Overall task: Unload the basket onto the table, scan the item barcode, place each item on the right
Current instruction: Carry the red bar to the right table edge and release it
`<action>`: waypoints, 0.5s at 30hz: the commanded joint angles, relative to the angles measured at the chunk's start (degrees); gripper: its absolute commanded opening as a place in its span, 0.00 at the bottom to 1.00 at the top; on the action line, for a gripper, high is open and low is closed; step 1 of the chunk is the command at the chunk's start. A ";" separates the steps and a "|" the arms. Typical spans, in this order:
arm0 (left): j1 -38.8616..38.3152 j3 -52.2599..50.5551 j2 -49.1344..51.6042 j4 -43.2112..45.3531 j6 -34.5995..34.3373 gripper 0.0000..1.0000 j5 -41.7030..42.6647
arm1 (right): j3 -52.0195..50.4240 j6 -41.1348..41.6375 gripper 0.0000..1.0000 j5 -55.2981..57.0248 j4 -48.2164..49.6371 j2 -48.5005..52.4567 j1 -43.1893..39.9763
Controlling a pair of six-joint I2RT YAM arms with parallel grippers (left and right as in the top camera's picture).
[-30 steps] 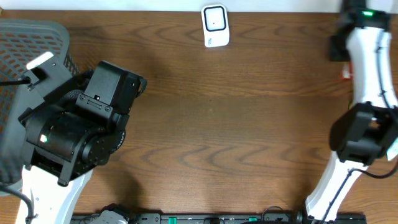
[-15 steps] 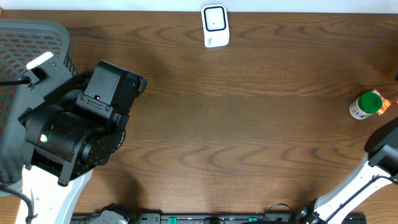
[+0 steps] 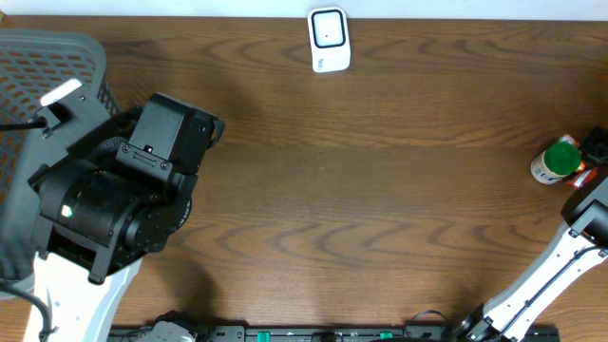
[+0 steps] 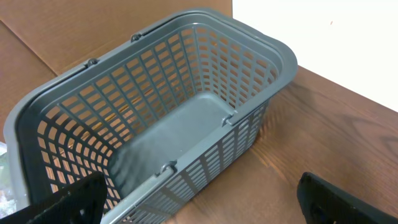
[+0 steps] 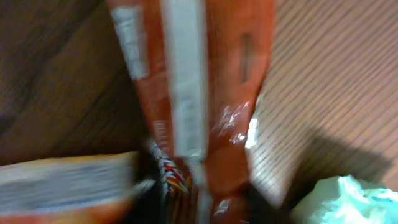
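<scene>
The left claw (image 4: 205,208) is gaping wide, its fingers (image 4: 68,202) at either bottom corner of its wrist view, poised over the grey basket (image 4: 273,46) at the left end of the table (image 3: 380,190). The right claw (image 3: 593,149) is out at the right edge, and its view is one big blur, so I can't tell whether it's apart or gripping. An orange packet (image 5: 211,81) fills that view. The green-capped bottle (image 3: 556,160) stands just beside the claw. The scanner (image 3: 330,40) sits at the far edge, well apart.
</scene>
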 commanded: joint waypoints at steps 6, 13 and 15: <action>0.35 0.48 0.04 -1.86 -0.48 0.98 -0.31 | 0.33 2.91 0.99 -4.31 -0.76 -10.82 -0.09; 0.35 0.48 0.04 -1.86 -0.48 0.98 -0.31 | 0.33 4.61 0.99 -17.14 -1.53 -23.93 0.83; 0.35 0.48 0.04 -1.86 -0.48 0.98 -0.31 | 0.33 4.55 0.99 -19.82 -2.01 -27.10 1.49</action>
